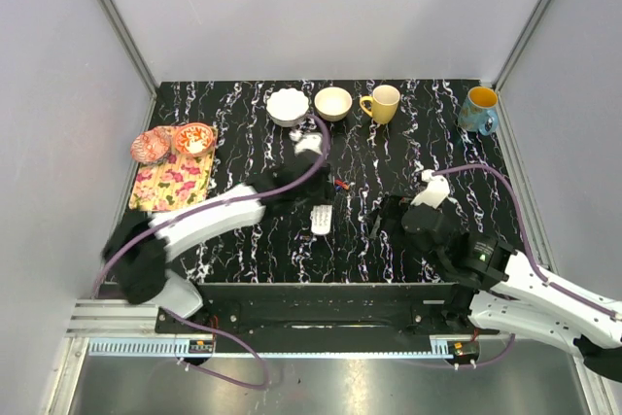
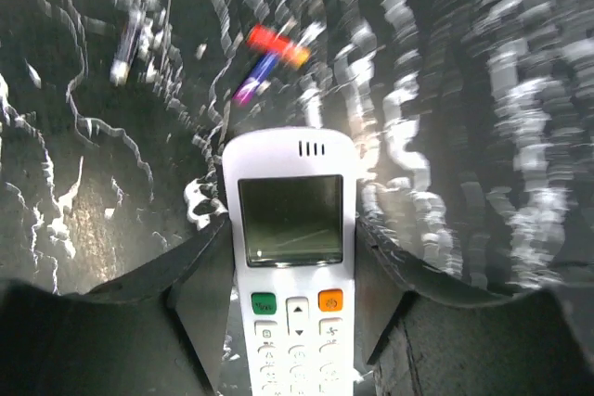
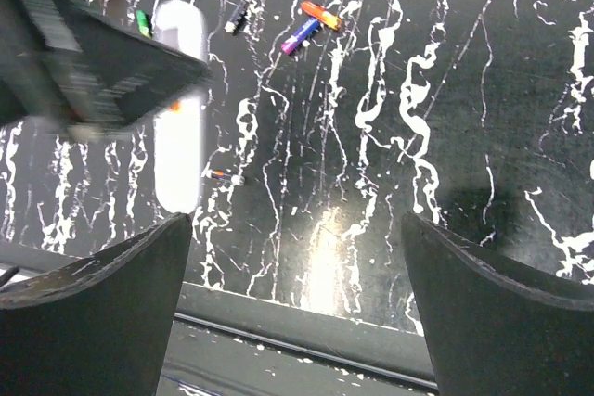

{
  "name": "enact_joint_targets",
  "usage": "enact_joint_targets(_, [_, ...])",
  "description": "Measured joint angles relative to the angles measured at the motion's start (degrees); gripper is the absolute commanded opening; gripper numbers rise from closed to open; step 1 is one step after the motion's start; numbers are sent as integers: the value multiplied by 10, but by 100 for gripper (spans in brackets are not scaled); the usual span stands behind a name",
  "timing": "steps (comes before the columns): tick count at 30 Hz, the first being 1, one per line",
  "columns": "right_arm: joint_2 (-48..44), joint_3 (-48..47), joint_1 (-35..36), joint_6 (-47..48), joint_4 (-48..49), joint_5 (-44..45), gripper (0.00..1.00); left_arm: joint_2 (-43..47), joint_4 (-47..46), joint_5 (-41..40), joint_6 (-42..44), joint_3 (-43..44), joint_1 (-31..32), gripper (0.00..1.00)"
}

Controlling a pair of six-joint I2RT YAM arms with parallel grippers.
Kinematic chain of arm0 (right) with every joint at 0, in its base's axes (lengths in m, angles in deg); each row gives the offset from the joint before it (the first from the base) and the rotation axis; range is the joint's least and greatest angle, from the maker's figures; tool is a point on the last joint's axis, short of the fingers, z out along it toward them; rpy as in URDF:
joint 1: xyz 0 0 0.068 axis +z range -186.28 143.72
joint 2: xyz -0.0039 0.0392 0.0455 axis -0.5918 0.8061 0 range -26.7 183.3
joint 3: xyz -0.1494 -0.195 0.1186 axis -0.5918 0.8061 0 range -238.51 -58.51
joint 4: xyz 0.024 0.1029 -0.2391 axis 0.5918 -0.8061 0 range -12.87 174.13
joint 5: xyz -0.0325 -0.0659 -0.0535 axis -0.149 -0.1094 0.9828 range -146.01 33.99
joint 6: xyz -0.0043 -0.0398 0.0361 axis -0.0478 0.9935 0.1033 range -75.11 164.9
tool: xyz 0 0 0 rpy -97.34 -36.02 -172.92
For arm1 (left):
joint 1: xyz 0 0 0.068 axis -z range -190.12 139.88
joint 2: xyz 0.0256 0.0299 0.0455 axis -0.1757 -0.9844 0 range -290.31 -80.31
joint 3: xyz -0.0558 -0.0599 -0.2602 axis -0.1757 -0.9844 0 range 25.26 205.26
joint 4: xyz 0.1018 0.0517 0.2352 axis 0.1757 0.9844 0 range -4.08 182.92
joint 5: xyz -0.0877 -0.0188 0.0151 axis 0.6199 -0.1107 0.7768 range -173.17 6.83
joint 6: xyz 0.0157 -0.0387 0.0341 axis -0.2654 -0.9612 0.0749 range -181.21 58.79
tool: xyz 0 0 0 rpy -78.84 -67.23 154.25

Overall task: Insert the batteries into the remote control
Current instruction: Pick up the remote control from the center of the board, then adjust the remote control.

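Note:
The white remote control [image 2: 292, 257] sits buttons up between my left gripper's [image 2: 290, 308] fingers, which press on both its long sides below the greyish display. From above, the remote control [image 1: 322, 221] is near the table's front middle, with the left gripper [image 1: 315, 207] reaching it from the left. Beyond its display end lie a red-orange battery [image 2: 277, 44], a purple one [image 2: 255, 79] and a dark one [image 2: 125, 48]. The batteries [image 1: 338, 184] show as tiny specks from above. My right gripper [image 3: 297, 229] hangs open and empty over the table's front edge, right of the remote control [image 3: 176, 164].
Along the back stand a white bowl [image 1: 288, 106], a tan bowl [image 1: 333, 103], a yellow mug [image 1: 381, 103] and a blue mug [image 1: 478, 110]. A floral cloth [image 1: 173, 184] with two small dishes lies at the left. Another small battery [image 3: 223, 175] lies by the remote.

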Motion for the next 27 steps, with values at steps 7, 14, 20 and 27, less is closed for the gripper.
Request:
enact_joint_targets(7, [-32,17,-1,36,119,-56,100,312,-259,111,-40,-210,-79,0])
enact_joint_targets(14, [-35,36,-20,61,289,-223,100,360,-445,234,-110,-342,-108,0])
enact_joint_targets(20, [6,58,-99,34,412,-367,100,382,-605,289,-170,-404,-124,0])
enact_joint_targets(27, [82,78,-128,2,499,-477,100,390,-715,310,-205,-417,-126,0])
